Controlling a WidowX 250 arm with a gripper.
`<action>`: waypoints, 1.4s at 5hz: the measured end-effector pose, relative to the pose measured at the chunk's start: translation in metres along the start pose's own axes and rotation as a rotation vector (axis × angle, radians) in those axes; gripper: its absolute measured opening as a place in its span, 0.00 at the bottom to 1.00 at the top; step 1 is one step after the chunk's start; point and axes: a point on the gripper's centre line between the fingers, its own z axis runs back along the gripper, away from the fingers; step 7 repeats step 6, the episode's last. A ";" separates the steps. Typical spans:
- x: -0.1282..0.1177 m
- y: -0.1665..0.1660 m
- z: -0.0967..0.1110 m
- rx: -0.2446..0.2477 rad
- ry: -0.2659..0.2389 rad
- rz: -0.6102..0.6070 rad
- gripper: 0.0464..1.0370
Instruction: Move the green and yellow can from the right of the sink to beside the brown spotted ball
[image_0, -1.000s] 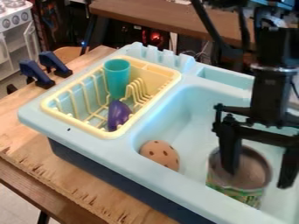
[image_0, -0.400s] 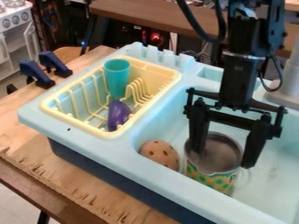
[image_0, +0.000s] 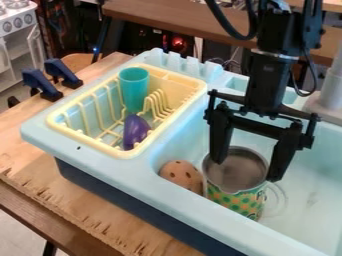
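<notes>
Light wooden table (image_0: 30, 145) carries the whole setup, and on it sits a pale blue plastic toy sink (image_0: 133, 175). The black robot arm (image_0: 265, 82) hangs over the basin, and its end effector (image_0: 245, 170) has its fingers spread wide, not pinching anything. Pale yellow plastic dish rack (image_0: 83, 141) sits at the far end from the arm. The green-and-yellow patterned metal can (image_0: 237, 200) is in the basin under the end effector: one fingertip overlaps its mouth, the other is by the opposite rim. Can't tell if either one touches. Teal plastic cup (image_0: 133, 90) stands in the rack, with a tan, brown-spotted rounded piece (image_0: 182, 175) just beside the can and a purple curved toy (image_0: 135, 132) near the cup.

Honestly, my worry is the off-center fingers. If they come down like that, one could land on the rim and tip the can, or just catch one wall and let it swing. A sideways nudge could also bump it into the spotted piece.

As for which way it points, the can's open mouth faces up, and its long axis is roughly vertical. Any slight lean might just be the camera angle.
</notes>
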 end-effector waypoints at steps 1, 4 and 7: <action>0.001 0.001 0.004 0.011 -0.008 0.005 0.97; 0.004 -0.016 0.008 -0.120 -0.135 -0.085 0.97; -0.015 -0.027 0.045 -0.121 -0.282 -0.197 0.97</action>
